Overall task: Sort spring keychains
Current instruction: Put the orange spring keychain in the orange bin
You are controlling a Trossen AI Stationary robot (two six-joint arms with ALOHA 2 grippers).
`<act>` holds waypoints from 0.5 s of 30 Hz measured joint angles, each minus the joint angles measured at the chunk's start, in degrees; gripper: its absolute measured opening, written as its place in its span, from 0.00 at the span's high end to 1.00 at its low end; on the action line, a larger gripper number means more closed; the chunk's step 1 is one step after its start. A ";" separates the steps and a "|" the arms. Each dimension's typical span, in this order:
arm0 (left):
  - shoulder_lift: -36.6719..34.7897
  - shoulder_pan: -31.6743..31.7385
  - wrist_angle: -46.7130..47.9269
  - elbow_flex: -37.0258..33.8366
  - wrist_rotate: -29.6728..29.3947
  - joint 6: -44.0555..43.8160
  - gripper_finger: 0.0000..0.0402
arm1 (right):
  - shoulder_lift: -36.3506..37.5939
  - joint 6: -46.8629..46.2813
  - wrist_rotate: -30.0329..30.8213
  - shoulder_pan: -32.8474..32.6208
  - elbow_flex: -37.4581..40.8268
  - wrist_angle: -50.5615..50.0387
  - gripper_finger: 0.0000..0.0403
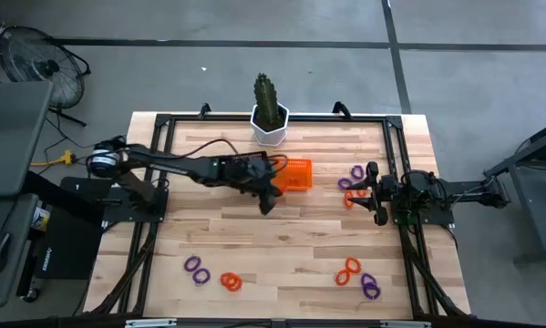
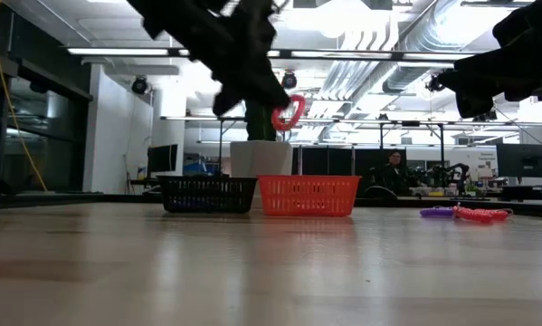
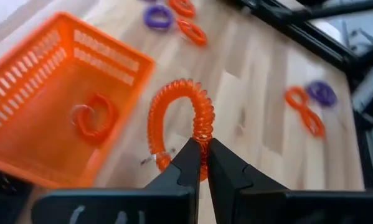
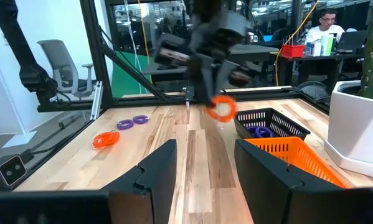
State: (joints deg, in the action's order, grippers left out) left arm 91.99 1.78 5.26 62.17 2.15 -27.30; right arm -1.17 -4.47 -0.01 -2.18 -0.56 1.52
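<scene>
Left gripper (image 3: 202,163) pinches orange coil (image 3: 180,124) tight, lifted off table – hangs just beside orange basket (image 3: 24,81), likely so coil can drop in with its own colour. One orange coil already in that basket. Black basket (image 4: 270,127) holds purple coil. Right gripper (image 4: 205,168) partly open, empty, waits near right edge. More coils (image 1: 359,278) lie on table (image 1: 282,255).

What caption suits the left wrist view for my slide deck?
Left gripper carries an orange spring keychain beside the orange mesh basket.
</scene>
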 joint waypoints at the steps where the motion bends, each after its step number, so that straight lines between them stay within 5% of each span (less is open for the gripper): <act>1: 1.07 0.67 -0.25 0.98 -0.10 -0.30 0.97 | 0.00 0.00 -0.02 0.00 -0.02 0.00 0.61; 7: 9.32 4.09 4.78 10.93 -1.07 -4.27 0.97 | 0.00 0.00 -0.02 0.00 -0.01 0.00 0.61; 15: 19.18 6.55 27.21 27.30 -7.35 -9.46 0.97 | 0.00 -0.01 0.00 -0.01 0.01 0.00 0.61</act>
State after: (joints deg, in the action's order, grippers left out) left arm 111.17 8.34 32.47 89.47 -5.20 -36.75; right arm -1.17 -4.48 -0.01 -2.19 -0.56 1.52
